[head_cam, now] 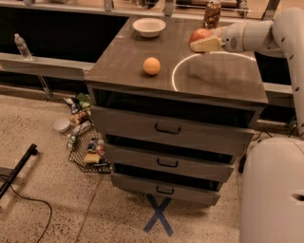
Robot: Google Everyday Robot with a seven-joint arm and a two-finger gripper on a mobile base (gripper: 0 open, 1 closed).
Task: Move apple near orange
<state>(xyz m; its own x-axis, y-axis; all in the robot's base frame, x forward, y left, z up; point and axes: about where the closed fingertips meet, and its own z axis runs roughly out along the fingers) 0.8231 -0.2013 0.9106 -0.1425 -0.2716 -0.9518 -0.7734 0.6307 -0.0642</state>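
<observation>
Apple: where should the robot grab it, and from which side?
Across its widest middle, coming from the right, where the gripper sits against the apple. It is round and glossy, so a hold off the middle would likely slip. A can stands close behind it, so not from the back.

A dark-topped cabinet (218, 80) with three grey drawers (166, 128) stands on a speckled beige floor (57, 209) marked with a blue X (159, 216), a wire basket (88, 149) by its left side, the gripper (199, 42) above the top's far edge, right of middle.
</observation>
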